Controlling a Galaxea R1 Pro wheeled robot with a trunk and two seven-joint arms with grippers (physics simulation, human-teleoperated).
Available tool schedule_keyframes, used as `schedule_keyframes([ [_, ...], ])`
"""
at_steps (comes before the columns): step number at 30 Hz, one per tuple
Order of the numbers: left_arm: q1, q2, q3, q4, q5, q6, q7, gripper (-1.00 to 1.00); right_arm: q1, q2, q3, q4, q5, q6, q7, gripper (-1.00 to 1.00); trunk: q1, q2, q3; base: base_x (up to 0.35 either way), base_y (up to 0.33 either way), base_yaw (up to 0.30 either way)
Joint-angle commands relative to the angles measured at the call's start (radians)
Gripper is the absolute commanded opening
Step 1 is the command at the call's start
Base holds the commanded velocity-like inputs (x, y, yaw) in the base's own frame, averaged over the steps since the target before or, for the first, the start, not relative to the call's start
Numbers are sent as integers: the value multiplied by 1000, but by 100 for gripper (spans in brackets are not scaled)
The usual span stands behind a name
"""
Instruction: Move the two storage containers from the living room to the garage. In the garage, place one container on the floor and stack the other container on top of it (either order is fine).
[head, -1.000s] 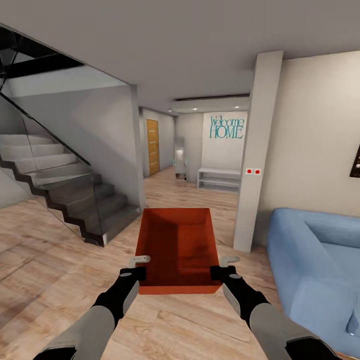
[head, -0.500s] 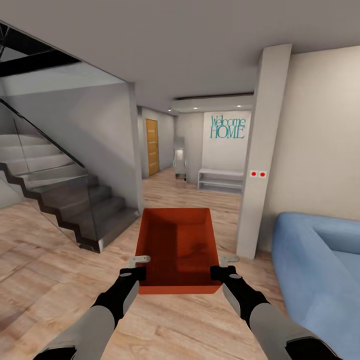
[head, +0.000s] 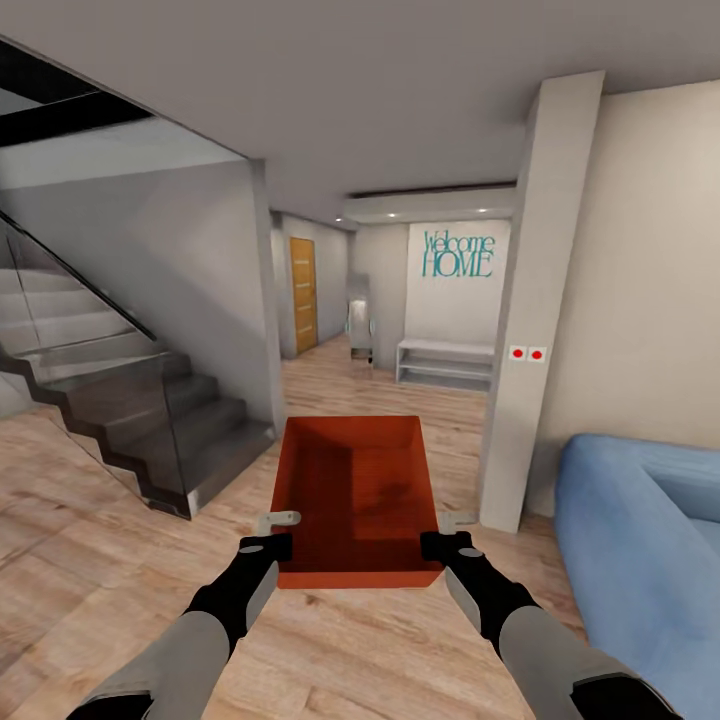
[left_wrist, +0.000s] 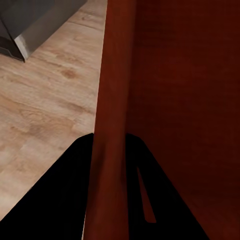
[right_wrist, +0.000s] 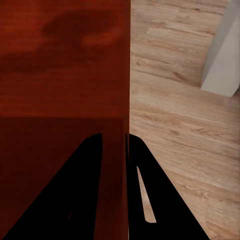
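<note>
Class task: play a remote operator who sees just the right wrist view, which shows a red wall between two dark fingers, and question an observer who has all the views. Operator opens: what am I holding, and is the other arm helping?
Observer: You hold a red-orange storage container; the left gripper clamps its opposite side wall, the right gripper yours.
Operator: Anything inside it?
Observer: Nothing that I can see; the head view shows a bare bottom.
Operator: What lies ahead?
Observer: A hallway with a white bench under a "Welcome HOME" sign, and an orange door further left.
Operator: Obstacles beside me?
Observer: A blue sofa on the right, a staircase on the left.
</note>
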Motion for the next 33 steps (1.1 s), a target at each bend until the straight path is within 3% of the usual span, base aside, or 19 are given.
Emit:
schedule_keyframes([
  [1,-1,-2,29,-41,-29,8,42,-100,1,6,6,0,-22,5,1,-100,1,-1,0,322,0,0],
  [10,-1,4,29,-41,-27,8,42,-100,1,6,6,0,-21,5,1,-100,1,-1,0,322,0,0],
  [17,-1,11,29,-42,43,8,40,-100,1,6,6,0,-21,5,1,-100,1,-1,0,322,0,0],
  [33,-1,12,27,-41,48,8,40,-100,1,6,6,0,-21,5,1,-100,1,-1,0,322,0,0],
])
